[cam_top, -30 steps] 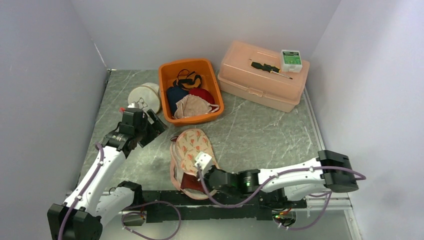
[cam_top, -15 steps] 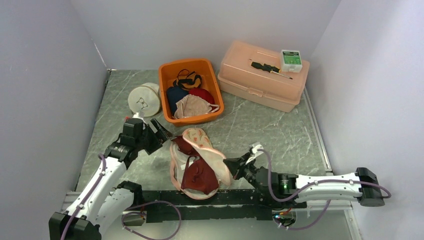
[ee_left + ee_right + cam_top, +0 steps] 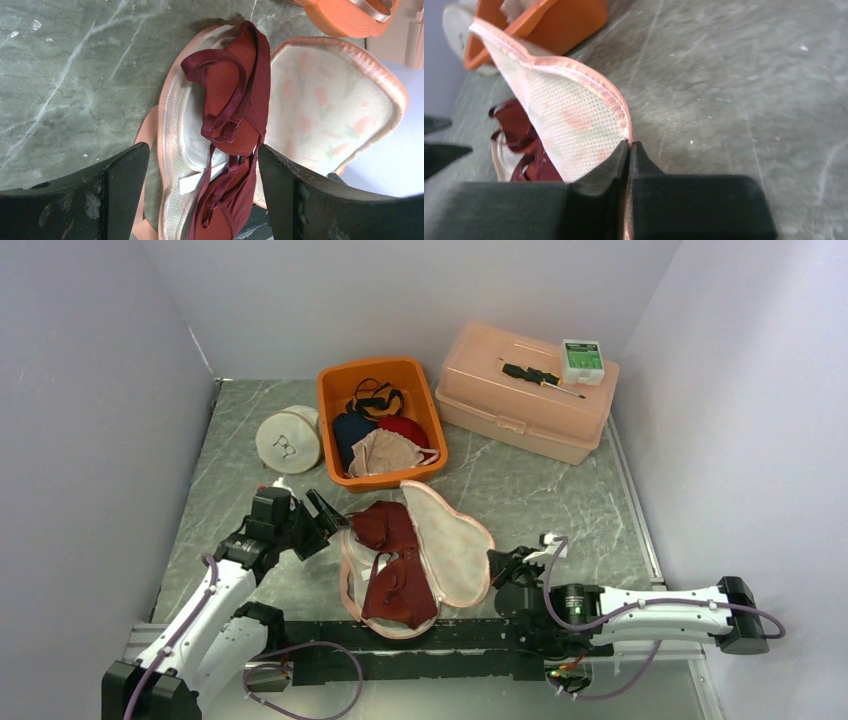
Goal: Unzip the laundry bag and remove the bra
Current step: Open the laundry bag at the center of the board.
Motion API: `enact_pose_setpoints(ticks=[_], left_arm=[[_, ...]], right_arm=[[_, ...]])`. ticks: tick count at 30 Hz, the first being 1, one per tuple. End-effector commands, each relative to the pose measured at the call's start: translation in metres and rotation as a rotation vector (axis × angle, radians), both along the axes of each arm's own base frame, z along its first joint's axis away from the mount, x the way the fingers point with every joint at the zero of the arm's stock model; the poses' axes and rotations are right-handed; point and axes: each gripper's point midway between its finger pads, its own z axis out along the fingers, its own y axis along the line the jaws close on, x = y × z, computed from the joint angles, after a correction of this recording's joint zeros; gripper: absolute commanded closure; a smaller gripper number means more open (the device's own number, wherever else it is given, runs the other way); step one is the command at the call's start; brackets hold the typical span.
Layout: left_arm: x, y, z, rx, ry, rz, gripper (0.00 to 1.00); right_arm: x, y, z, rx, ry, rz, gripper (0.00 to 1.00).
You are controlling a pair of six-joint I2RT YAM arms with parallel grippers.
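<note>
1. since a second ago my right arm has swung the laundry bag (image 3: pixel 352 580) open, folding its flap (image 3: pixel 448 545) over to the right.
2. my left gripper (image 3: pixel 322 523) hovers just left of the bag, jaws spread wide, touching nothing.
3. the dark red bra (image 3: pixel 235 100) lies bare in the bag's lower half, straps looped on top.
4. my right gripper (image 3: pixel 629 147) is pressed together, pinching the flap's edge.
5. i'd keep that pinch steady, then close my left jaws on a bunched strap (image 3: pixel 215 65) and cup, not the mesh lining.
</note>
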Motion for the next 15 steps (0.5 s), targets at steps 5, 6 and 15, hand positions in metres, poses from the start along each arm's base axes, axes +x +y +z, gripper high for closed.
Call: enact_pose_setpoints(ticks=[5,6,15], left_arm=[[-0.003,0.002,0.001,0.006,-0.010,0.003,0.15],[-0.003,0.002,0.001,0.010,-0.009,0.005,0.15],[-0.005,0.007,0.010,0.038,-0.021,0.000,0.15]], right_arm=[[0.009,-0.049,0.014,-0.056,0.010,-0.261,0.39],[0.010,-0.047,0.020,-0.066,0.006,-0.259,0.35],[-0.003,0.042,0.102,-0.174,-0.178,0.212,0.27]])
